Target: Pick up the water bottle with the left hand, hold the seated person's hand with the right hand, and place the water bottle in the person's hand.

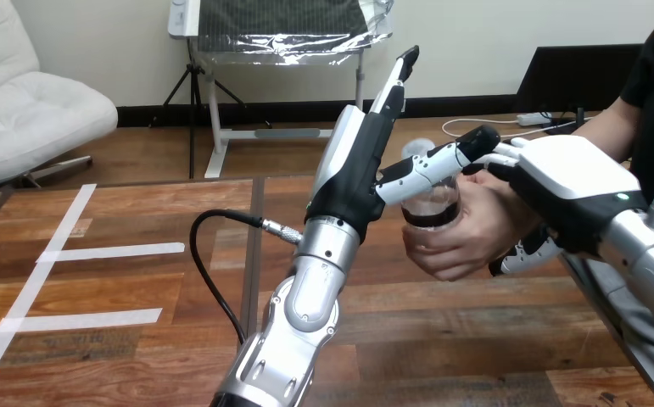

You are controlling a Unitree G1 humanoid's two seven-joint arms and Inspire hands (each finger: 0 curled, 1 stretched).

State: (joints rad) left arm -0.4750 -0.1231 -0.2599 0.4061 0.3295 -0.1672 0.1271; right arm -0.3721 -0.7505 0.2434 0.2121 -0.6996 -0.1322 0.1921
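Water bottle (432,208) sits in person's hand (476,233), whose fingers wrap round it, above table's (442,339) rt side. L hand (361,170) just beside: fingers straight & spread, one laid across bottle top, prob. steadying the handover. R hand (573,182) over person's wrist, fingers on top & only thumb under it, likely to keep the palm level. White tape strips (103,250) lie well apart at left. Nothing seems to block L arm's way back.

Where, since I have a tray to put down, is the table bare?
Bare wood lies at the table's left, around the white tape strips, and near the front edge between the left arm and right arm. It is crowded at the right, where the left hand, water bottle, the person's hand and right hand meet.
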